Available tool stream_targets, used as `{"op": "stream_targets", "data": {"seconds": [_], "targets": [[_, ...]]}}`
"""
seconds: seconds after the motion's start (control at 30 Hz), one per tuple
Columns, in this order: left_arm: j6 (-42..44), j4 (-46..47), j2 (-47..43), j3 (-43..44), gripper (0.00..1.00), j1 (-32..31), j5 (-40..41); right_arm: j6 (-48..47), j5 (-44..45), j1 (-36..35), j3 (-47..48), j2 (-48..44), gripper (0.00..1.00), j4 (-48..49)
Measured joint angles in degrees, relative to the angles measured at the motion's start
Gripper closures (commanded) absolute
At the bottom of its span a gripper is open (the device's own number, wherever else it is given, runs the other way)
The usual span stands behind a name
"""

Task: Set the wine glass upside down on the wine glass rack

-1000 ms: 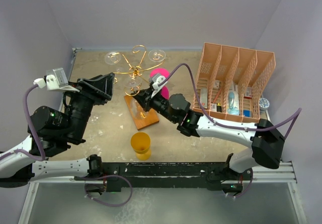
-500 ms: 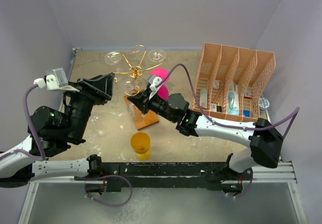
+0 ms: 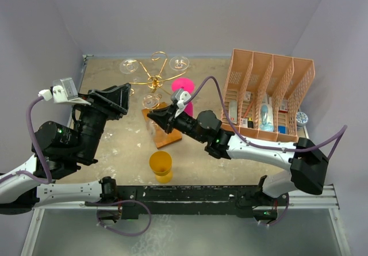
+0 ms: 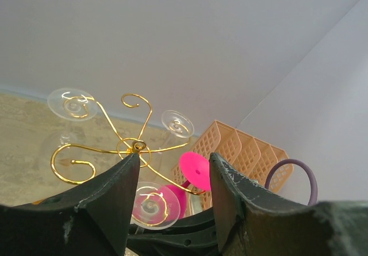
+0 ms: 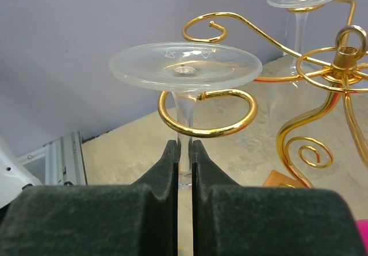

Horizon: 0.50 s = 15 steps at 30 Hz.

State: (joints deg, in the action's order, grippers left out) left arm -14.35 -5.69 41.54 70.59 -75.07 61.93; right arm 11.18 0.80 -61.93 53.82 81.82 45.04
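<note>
Now pinches the upright stem of the wine glass in the right gripper, jaws all but closed. Holds it bowl down, ahead of the grip, stem seemingly inside a curl of the wine glass rack, foot just above that curl. Probably needs only a short drop. Farther left, shows the left gripper open and empty.

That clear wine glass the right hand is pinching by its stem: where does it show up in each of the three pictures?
Top external: wine glass left of centre, its foot at the rack's near curl, just ahead of the right hand.
Left wrist: bottom centre, a round clear foot below the gold arms.
Right wrist: centre, foot up, stem pinched between the fingers.
Shared landmark: the gold central ring of the wine glass rack.
</note>
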Motion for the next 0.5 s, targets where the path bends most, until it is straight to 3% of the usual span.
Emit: {"op": "stream_targets", "data": {"seconds": [0.5], "targets": [[0.0,0.0,-0.02,0.0,0.51,0.0,0.37,0.2,5.62,-0.04,-0.83,-0.48,1.0,0.76]]}}
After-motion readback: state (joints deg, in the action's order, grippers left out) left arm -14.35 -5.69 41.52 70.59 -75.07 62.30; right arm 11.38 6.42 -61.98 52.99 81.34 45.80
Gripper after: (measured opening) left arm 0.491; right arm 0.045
